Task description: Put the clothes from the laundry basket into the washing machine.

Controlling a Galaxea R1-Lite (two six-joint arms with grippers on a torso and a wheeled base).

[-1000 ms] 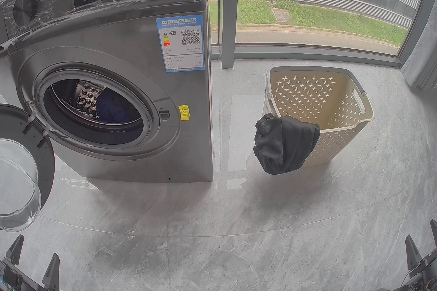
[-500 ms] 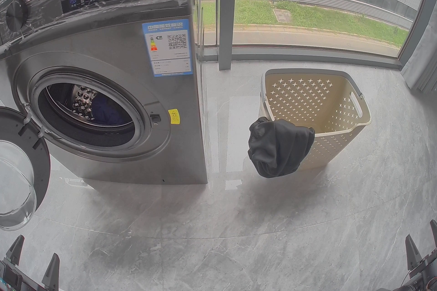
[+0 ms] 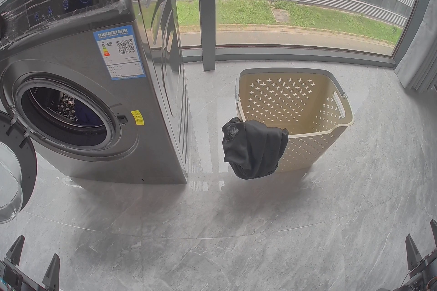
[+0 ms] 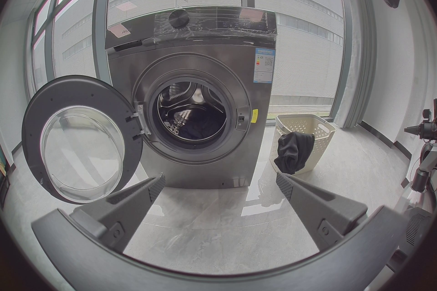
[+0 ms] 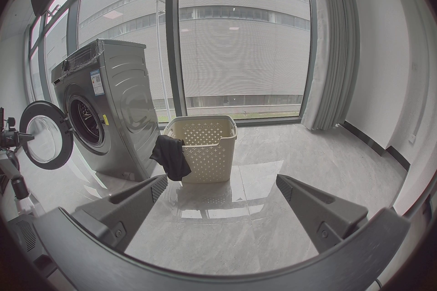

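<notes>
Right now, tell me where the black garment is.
In the head view the black cloth garment hangs over the near left rim corner of the cream perforated plastic laundry basket, which stands right of the grey front-loading washing machine.

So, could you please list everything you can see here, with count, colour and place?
washing machine: one, grey, on the floor at the left
door: one, dark rim with clear glass, swung open
blue cloth: one, dark blue, inside the drum
laundry basket: one, cream, on the floor to the machine's right, near the window
black garment: one, draped over the basket's near rim, hanging outside
curtain: one, pale grey, far right
left gripper: one, dark grey, open
right gripper: one, dark grey, open
</notes>
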